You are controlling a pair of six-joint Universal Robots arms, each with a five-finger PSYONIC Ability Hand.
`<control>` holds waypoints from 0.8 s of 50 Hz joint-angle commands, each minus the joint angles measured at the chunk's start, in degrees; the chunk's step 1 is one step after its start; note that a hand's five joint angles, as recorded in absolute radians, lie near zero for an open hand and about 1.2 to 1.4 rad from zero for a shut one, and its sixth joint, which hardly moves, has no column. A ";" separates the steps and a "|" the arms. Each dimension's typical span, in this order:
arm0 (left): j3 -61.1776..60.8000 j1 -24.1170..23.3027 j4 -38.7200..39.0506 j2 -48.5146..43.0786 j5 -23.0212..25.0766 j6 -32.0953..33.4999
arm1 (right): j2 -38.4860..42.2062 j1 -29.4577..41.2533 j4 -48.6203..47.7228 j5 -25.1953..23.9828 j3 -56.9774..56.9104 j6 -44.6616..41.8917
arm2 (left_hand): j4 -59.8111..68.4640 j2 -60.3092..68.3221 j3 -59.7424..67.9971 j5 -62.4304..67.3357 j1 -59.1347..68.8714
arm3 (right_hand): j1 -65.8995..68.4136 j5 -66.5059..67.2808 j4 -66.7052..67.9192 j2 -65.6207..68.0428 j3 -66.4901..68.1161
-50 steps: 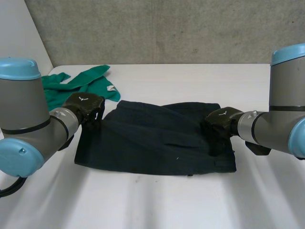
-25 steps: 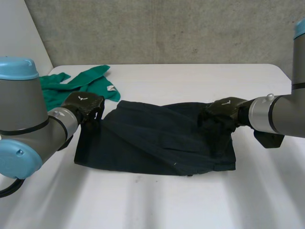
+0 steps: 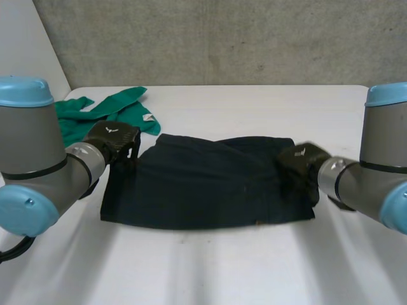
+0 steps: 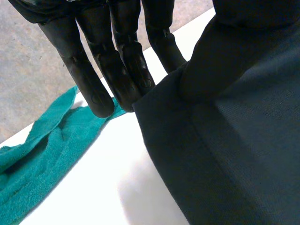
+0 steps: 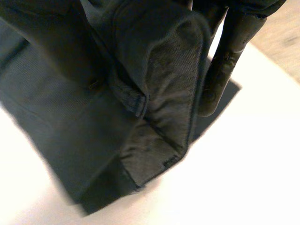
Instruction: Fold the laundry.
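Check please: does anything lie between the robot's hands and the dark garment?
Nothing visible does. The left hand is at the far left corner of the dark garment, and the right hand grips its right edge. The green towel lies aside, beyond the left hand.

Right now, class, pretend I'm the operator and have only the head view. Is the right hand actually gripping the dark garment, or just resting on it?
Observer: Gripping. The right wrist view shows the right hand with a thick fold of the dark garment clamped against its fingers and hanging from it.
Operator: And the left hand?
Observer: The left wrist view shows the left hand with straight fingers behind the garment's edge, which rises toward the thumb. It looks like a pinch.
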 commanded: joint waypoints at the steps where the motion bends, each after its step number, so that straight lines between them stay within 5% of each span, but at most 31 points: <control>1: 8.57 0.13 8.77 -4.65 -0.08 3.14 | 4.26 0.00 -7.22 4.04 -14.23 -2.02 | 11.14 11.37 11.64 12.60 15.45 | 25.03 14.43 12.29 12.52 12.57; 8: 22.29 -0.84 27.14 -3.69 -0.78 4.65 | 3.83 0.00 -21.85 9.66 -34.80 -1.50 | 11.14 11.37 11.64 12.60 15.45 | 25.03 14.43 12.29 12.52 12.57; 15: 23.01 -2.41 46.05 4.65 -4.39 4.47 | -3.02 0.00 -39.63 8.27 -36.76 -1.58 | 11.14 11.37 11.64 12.60 15.45 | 25.03 14.43 12.29 12.52 12.57; 21: 13.79 -3.56 46.85 7.12 -4.12 4.38 | -3.12 -0.18 -34.47 4.66 -33.60 -1.50 | 11.14 11.37 11.64 12.60 15.45 | 25.03 14.43 12.29 12.52 12.57; 35: -13.62 -7.51 45.71 6.95 -3.51 5.61 | -3.20 -0.70 -24.20 3.95 -5.12 -1.76 | 11.14 11.37 11.64 12.60 15.45 | 25.03 14.43 12.29 12.52 12.57; 39: -15.75 -9.98 45.27 7.65 -3.51 7.72 | -2.24 -0.18 -15.60 4.21 -2.22 0.42 | 11.14 11.37 11.64 12.60 15.45 | -32.30 -42.89 -45.04 -44.80 -44.75; 40: -15.93 -10.76 44.84 8.26 -3.60 9.03 | -2.24 -0.09 -14.87 3.96 -1.87 1.13 | 11.14 11.37 11.64 12.60 15.45 | -33.10 -43.70 -45.85 -45.61 -45.56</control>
